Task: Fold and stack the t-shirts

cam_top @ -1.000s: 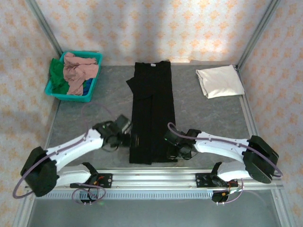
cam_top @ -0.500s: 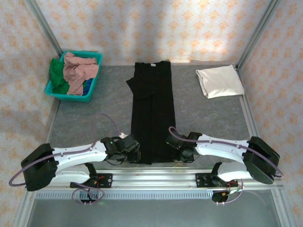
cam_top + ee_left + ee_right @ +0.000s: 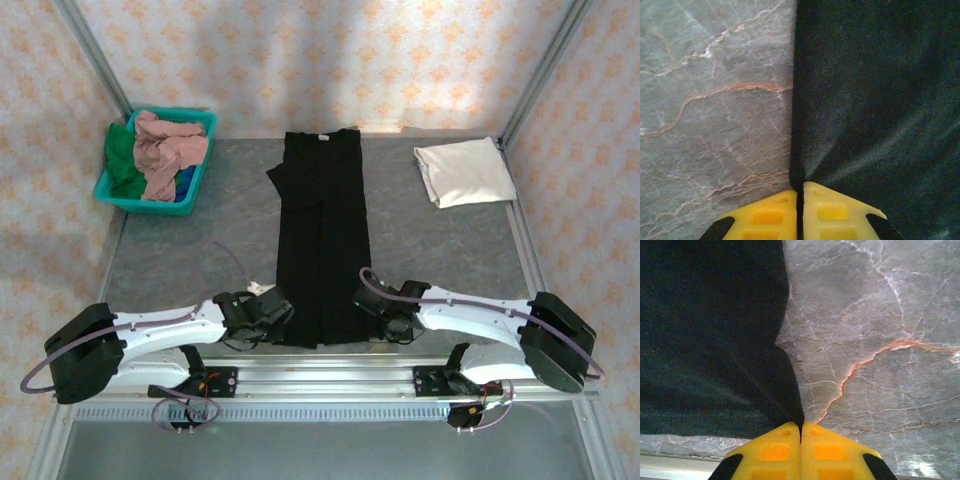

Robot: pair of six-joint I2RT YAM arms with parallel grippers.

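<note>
left gripper (image 3: 801, 187) edged back, clamps black t-shirt (image 3: 322, 240), right gripper (image 3: 800, 428) seemingly likewise

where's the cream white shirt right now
In the top view the cream-white t-shirt lies folded at the far right corner of the table, apart from the black t-shirt in the middle.

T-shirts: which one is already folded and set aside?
The cream-white t-shirt, far right; the black t-shirt lies stretched long in the middle, the rest heaped in the teal basket.
</note>
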